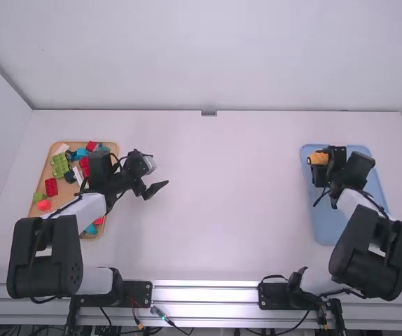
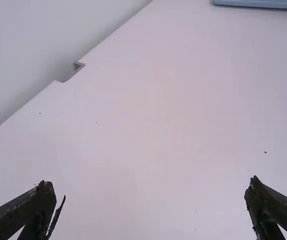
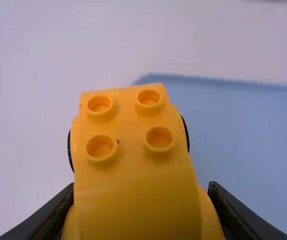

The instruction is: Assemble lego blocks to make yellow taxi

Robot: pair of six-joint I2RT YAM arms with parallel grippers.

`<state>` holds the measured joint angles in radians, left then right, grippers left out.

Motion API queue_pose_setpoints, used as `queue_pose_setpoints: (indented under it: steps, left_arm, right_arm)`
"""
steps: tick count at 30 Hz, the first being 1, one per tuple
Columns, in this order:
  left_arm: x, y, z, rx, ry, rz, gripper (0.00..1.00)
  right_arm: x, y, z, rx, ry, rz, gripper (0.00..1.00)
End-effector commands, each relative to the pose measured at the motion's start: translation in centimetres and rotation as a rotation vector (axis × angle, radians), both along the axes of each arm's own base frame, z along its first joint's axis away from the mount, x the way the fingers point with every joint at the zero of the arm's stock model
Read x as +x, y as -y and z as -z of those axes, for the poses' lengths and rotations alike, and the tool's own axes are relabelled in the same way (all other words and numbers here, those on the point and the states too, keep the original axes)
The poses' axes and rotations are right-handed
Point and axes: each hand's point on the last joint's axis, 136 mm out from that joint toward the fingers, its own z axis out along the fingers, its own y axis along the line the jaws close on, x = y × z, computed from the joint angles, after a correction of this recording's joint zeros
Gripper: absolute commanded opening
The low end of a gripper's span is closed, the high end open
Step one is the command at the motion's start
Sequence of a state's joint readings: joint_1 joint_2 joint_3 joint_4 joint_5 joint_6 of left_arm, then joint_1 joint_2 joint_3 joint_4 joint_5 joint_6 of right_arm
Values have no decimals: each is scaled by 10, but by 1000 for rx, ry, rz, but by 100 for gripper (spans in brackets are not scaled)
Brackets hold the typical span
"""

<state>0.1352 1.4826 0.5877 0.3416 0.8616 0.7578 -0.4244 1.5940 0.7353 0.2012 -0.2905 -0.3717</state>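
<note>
In the high view, my right gripper [image 1: 329, 162] is over the far end of the blue tray, shut on a yellow-orange taxi-shaped block assembly [image 1: 318, 158]. From the right wrist view, my right gripper [image 3: 142, 192] has one finger on either side of the assembly [image 3: 133, 172]. Four studs show on its raised top, and dark round edges like wheels show at its sides. My left gripper [image 1: 160, 174] hangs above the table just right of the wooden tray, open. Its two fingers stand wide apart with only table between them, and the left wrist view shows this gripper [image 2: 151, 186] too.
A wooden tray [image 1: 43, 183] at the left holds loose green, red, blue and white blocks, partly covered by the left arm. The blue tray [image 1: 323, 227] lies at the right, under the right arm. A small grey bracket [image 1: 209, 113] sits at the table's back edge.
</note>
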Motion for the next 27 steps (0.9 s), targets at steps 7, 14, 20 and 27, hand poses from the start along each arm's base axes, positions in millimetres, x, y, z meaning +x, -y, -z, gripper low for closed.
queue_pose_setpoints:
  steps: [7, 14, 20, 27]
  left_arm:
    - [-3, 4, 4, -14, -21, 9, 99]
    - [-4, 4, 4, -16, -21, 13, 99]
    - [-1, 4, 1, -44, -39, -10, 99]
    - [31, -28, -3, -115, -117, -329, 99]
  right_arm:
    - [-25, 57, 52, -7, -142, 241, 41]
    - [-32, 62, 73, -15, -199, 266, 68]
    - [-38, 72, 60, -66, -202, 312, 99]
    - [-40, 72, 19, -111, -156, 379, 99]
